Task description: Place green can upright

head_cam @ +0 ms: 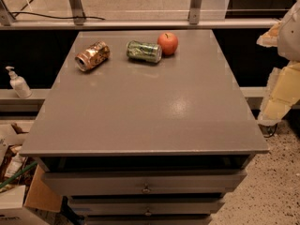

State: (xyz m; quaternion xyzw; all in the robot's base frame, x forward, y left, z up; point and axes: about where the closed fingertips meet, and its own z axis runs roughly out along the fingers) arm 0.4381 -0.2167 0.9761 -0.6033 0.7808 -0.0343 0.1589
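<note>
Two cans are lying sideways in the upper middle of the frame: one green can (144,51) just beside one apple (168,43), and one copper can (92,56) further left. One gripper (280,93) is hanging at the right edge; it is apart.

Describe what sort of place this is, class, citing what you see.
Probably an office or lab workspace: a grey drawer cabinet, cardboard boxes beside it, a pump bottle on a ledge. The gripper hangs at the right edge.
</note>
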